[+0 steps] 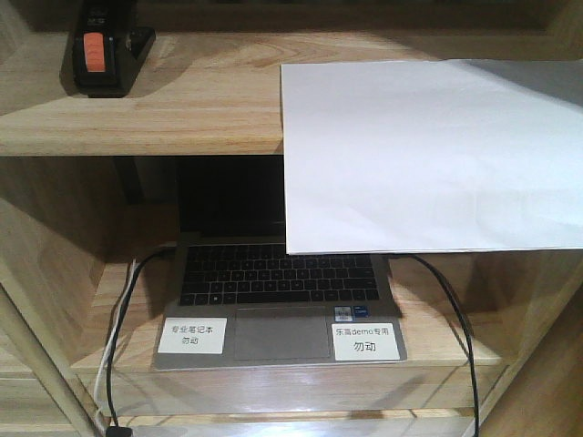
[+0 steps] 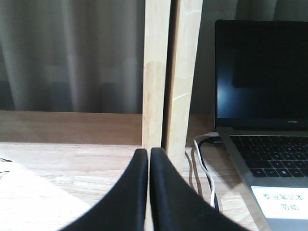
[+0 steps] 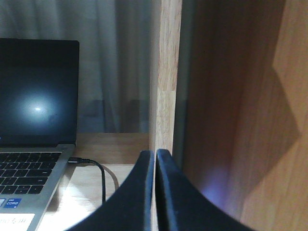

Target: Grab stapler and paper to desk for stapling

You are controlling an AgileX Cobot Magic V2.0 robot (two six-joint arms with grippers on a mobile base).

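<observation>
The black stapler [image 1: 105,50] with an orange-red patch lies on the upper shelf board at the far left. The white paper [image 1: 428,155] lies on the same board at the right and hangs over its front edge, covering part of the laptop screen. My left gripper [image 2: 148,153] is shut and empty, low in front of a shelf upright left of the laptop. My right gripper [image 3: 155,154] is shut and empty, in front of the upright right of the laptop. Neither gripper shows in the front view. The desk is out of view.
An open laptop [image 1: 273,291] with two white labels sits on the lower shelf [image 1: 437,346]. It also shows in the left wrist view [image 2: 264,120] and the right wrist view [image 3: 33,130]. Cables [image 1: 455,319] run down both sides. Wooden uprights [image 2: 156,77] and a brown side panel [image 3: 240,110] stand close.
</observation>
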